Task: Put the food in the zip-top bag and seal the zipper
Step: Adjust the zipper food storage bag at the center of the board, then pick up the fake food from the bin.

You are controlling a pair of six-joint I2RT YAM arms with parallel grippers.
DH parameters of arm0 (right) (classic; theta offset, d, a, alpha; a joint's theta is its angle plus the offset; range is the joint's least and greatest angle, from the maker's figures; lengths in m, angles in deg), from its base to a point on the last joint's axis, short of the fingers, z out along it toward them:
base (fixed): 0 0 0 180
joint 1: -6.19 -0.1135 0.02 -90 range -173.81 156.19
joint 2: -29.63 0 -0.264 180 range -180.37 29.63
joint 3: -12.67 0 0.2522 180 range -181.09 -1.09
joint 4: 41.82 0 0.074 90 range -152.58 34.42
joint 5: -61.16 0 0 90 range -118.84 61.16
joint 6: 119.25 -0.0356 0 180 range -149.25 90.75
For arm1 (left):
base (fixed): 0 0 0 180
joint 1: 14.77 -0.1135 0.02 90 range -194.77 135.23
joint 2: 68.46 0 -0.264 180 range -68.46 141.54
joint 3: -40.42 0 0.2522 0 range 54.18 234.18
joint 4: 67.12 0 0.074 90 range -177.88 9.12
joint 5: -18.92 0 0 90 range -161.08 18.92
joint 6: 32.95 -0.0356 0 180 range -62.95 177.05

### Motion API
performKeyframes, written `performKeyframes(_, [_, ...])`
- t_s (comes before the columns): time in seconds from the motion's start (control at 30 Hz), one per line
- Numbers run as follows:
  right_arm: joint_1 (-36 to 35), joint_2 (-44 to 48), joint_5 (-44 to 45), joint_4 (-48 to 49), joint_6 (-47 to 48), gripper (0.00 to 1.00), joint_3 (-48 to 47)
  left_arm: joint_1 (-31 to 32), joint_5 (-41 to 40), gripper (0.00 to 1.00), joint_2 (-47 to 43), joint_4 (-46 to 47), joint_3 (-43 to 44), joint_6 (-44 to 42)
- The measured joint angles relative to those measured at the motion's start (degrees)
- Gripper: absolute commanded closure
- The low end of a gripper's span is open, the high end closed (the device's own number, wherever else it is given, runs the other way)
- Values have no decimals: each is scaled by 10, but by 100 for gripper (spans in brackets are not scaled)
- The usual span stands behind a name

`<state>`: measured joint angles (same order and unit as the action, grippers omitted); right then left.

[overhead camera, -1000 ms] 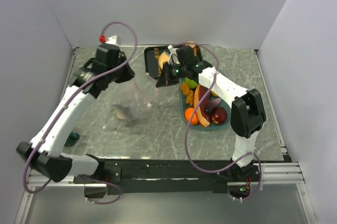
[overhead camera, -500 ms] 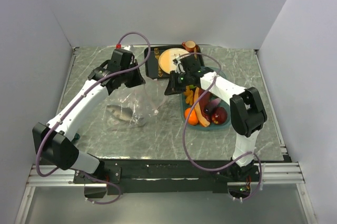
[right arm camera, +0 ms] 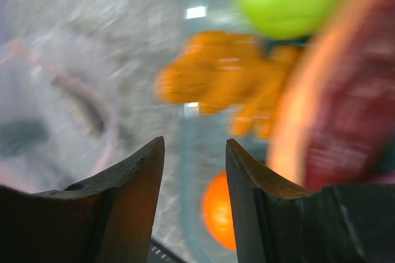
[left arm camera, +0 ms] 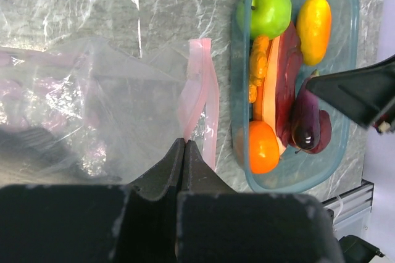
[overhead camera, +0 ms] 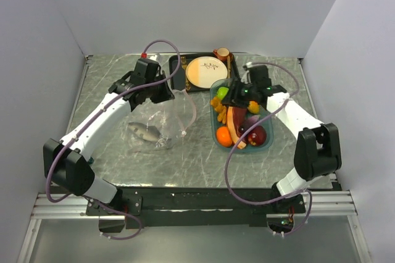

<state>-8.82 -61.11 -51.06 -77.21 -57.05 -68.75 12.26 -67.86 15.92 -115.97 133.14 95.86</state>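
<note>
Left end effector (left arm camera: 184, 144) is pinching shut on the zip-top bag (overhead camera: 154, 118), which is lying at nine o'clock of the teal tray (overhead camera: 268, 142). A grey fish (overhead camera: 144, 131) is lying ten-to-four inside, hazy through the plastic. The zipper (left arm camera: 202, 90) is running roughly twelve-to-six. Right end effector (right arm camera: 192, 152), fingers apart, is hovering over the food (overhead camera: 224, 136); its own view is blurring badly.

We see crinkly clear plastic zip-top bag (left arm camera: 92, 102), glossy smooth plastic toy food (left arm camera: 281, 84) in translucent teal tray (left arm camera: 345, 34), matt marble-look table (overhead camera: 185, 164).
</note>
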Motion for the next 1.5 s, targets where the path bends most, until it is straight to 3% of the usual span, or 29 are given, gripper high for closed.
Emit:
performKeyframes(0.53, [66,-56,125,-41,33,45,26,4,5,99,2,8,-9,-2])
performKeyframes(0.57, [69,-64,128,-41,33,36,25,4,5,99,2,7,-9,-2])
performKeyframes(0.97, [101,-123,68,-2,31,33,26,4,4,99,2,8,-9,-2])
performKeyframes(1.07, [105,-138,42,11,32,39,26,4,5,99,2,8,-9,-2])
performKeyframes(1.2, [111,-141,5,34,29,65,32,4,5,99,2,8,-9,-2])
performKeyframes(1.3, [113,-141,-13,55,26,77,44,4,4,99,2,8,-9,-2])
performKeyframes(1.43, [114,-126,-30,73,25,89,58,4,5,99,2,8,-9,-2])
performKeyframes(1.5, [114,-119,-37,74,28,91,62,4,5,99,2,9,-9,-2])
